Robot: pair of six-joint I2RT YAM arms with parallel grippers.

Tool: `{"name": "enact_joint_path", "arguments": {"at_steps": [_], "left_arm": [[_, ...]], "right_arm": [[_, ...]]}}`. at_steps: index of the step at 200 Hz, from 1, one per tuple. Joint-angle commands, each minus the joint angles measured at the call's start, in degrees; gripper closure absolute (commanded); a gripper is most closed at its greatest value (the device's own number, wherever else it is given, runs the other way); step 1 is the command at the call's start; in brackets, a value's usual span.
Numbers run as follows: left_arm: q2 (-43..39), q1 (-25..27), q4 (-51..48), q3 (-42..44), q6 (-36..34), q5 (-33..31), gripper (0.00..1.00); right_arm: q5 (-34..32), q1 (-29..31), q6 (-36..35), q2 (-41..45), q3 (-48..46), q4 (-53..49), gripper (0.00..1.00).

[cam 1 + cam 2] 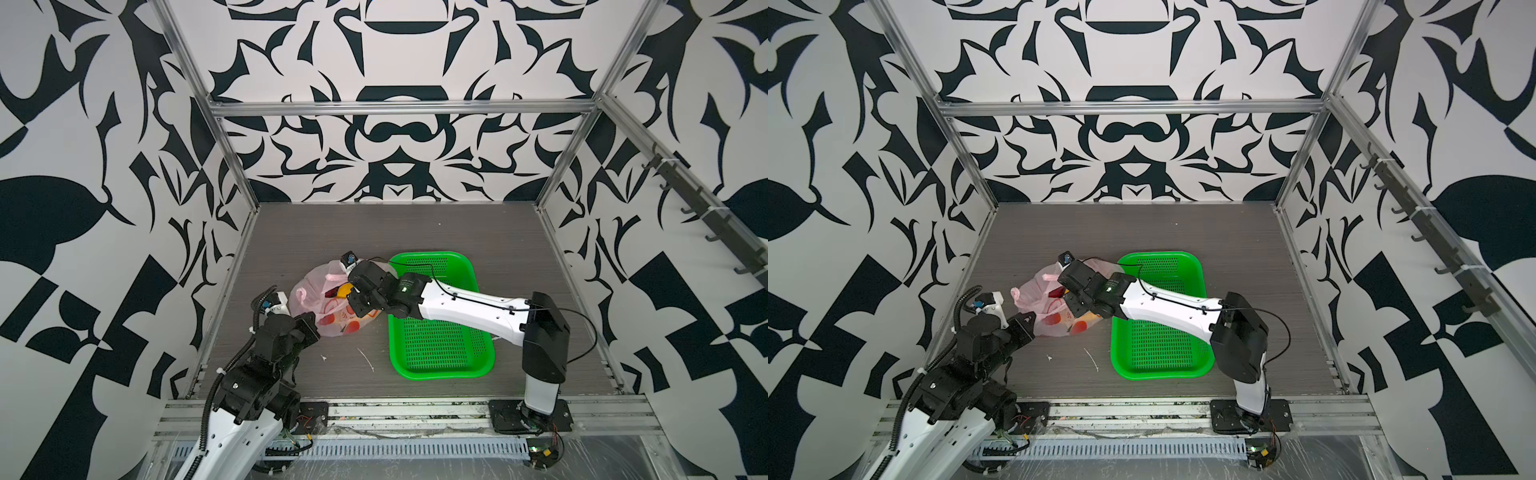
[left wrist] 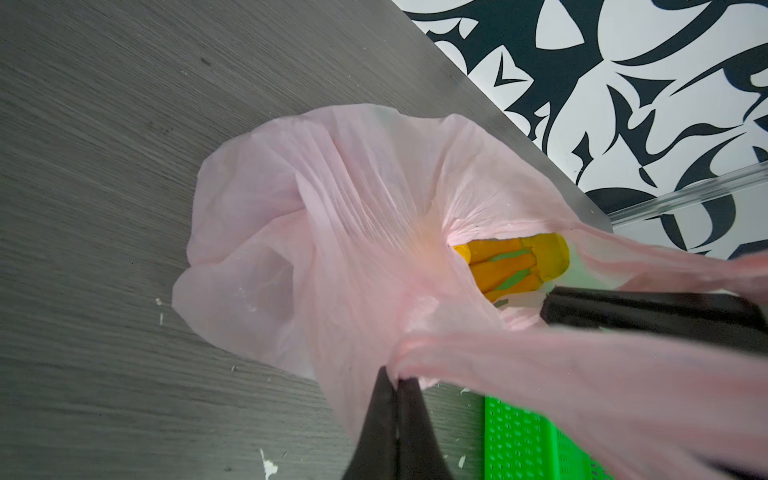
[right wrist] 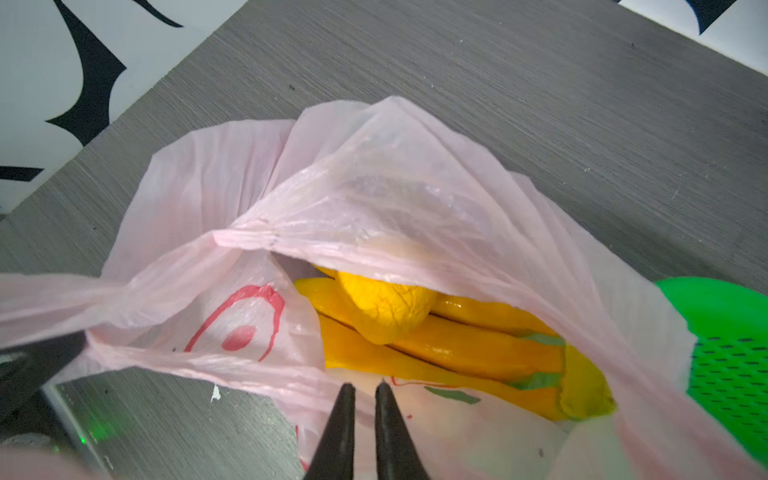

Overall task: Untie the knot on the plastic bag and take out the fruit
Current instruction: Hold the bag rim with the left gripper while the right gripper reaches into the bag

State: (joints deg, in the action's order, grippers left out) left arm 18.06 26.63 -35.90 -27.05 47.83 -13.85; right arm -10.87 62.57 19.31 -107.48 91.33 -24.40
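- On the table [image 1: 332, 232], in both top views, the bag [image 1: 305, 299] [image 1: 1030, 297] lies just left of the basket [image 1: 436, 372] [image 1: 1158, 374].
- There my left pincer [image 1: 311, 328] [image 1: 1027, 322] meets the bag's near-left edge.
- My right pincer [image 1: 352, 296] [image 1: 1071, 301] reaches over the basket's far-left corner to the bag's mouth, where a bit of yellow fruit [image 1: 343, 291] shows.
- In the left wrist view, my left pincer [image 2: 397, 376] is clamped tight on a gathered strip of the bag [image 2: 311, 208], and the pink film stretches away from the tips.
- Through a gap in the film I see the bananas [image 2: 507, 266] inside the bag. A corner of the basket [image 2: 519, 440] sits just beside it.
- In the right wrist view, my right pincer [image 3: 365, 388] has its tips nearly together, with a slim gap between them, right at the bag's [image 3: 374, 187] lower lip.
- I cannot tell whether any film is caught between those tips.
- The mouth gapes wide. The bananas [image 3: 457, 345] lie inside with a round fruit [image 3: 386, 307] resting on them.
- A red print [image 3: 241, 328] marks the film, and the basket [image 3: 727, 332] is beside the bag.
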Motion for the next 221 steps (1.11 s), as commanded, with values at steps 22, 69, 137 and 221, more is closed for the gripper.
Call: {"name": "enact_joint_path", "arguments": {"at_steps": [22, 69, 137, 221], "left_arm": [[-1.46, -0.09, -1.75, 0.77, 0.40, 0.19, 1.00], [-0.72, -0.09, -1.63, 0.28, 0.07, -0.37, 1.00], [-1.70, -0.09, -4.21, 0.61, 0.76, -1.51, 1.00], [-2.66, -0.09, -4.23, 4.67, 1.21, -3.38, 1.00]], "right_arm": [[5.01, -0.54, -1.77, -0.56, 2.10, -1.09, 0.87], [7.24, 0.91, -2.09, 2.94, -4.41, 0.06, 0.88], [7.93, 2.59, 1.60, 3.69, -11.39, 4.05, 0.88], [1.73, 2.65, 3.26, 4.02, -11.34, 7.36, 0.78]]}}
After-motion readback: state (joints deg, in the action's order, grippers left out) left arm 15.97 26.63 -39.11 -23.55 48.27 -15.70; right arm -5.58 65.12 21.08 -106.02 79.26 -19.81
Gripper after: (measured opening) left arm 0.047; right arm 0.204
